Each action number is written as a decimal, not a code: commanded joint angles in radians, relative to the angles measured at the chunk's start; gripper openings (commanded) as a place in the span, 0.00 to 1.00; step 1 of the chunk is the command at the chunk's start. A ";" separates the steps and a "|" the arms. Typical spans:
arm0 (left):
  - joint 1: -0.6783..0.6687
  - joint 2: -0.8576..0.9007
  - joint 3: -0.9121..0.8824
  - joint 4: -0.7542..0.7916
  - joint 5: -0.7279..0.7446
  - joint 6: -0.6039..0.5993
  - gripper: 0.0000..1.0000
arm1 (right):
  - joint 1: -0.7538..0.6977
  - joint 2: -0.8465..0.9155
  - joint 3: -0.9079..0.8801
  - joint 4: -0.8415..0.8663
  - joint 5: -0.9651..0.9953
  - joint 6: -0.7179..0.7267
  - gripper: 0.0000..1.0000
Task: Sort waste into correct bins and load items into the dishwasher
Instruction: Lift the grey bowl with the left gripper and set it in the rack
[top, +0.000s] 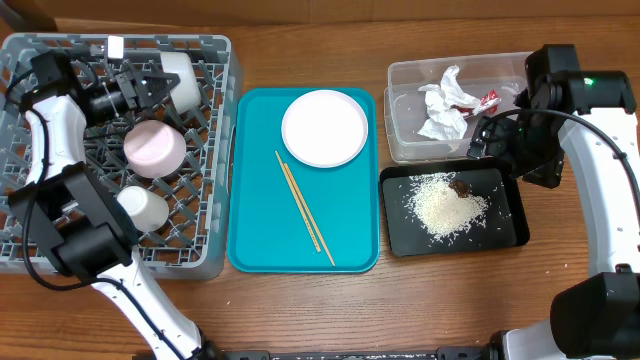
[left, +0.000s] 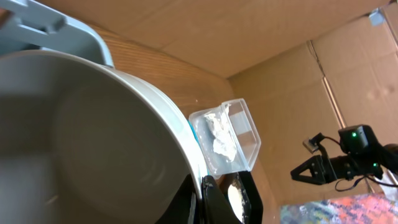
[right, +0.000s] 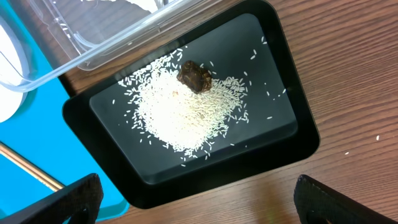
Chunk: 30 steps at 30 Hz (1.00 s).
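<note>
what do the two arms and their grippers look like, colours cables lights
Both have white link shells and black joint housings. The left arm ends in a black left gripper, with a thin black cable running along its white link. The right arm matches; a small green light glows on its black joint block, and a black cable arcs beside it above the black right gripper.

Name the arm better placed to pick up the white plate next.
Probably right: the right gripper is open and empty over the black tray, while the left gripper grips the bowl in the rack.
</note>
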 joint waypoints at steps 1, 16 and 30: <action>0.031 0.040 0.001 -0.006 0.006 0.007 0.11 | 0.000 -0.037 0.007 0.002 0.013 0.001 1.00; 0.155 -0.007 0.002 -0.032 0.135 -0.038 1.00 | 0.000 -0.037 0.007 0.002 0.013 0.000 1.00; 0.111 -0.329 0.002 -0.133 -0.204 -0.063 1.00 | 0.000 -0.037 0.007 0.002 0.013 0.000 1.00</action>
